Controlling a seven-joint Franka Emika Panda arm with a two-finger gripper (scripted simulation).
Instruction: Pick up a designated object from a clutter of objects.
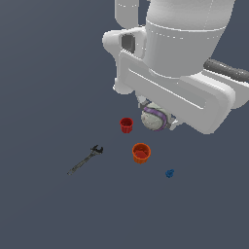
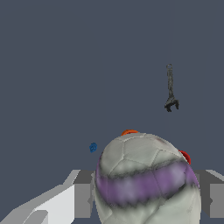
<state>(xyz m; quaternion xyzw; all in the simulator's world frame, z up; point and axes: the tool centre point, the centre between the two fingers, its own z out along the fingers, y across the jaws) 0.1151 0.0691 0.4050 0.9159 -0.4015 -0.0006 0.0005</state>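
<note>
The purple-striped ball sits clamped between the tool's fingers.

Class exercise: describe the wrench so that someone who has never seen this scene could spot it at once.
Start at the big white robot arm gripping the purple-striped ball. Below it sit a red cup and an orange cup. Toward the exterior view's left lies the wrench: the only dark, long, slim item.
</note>
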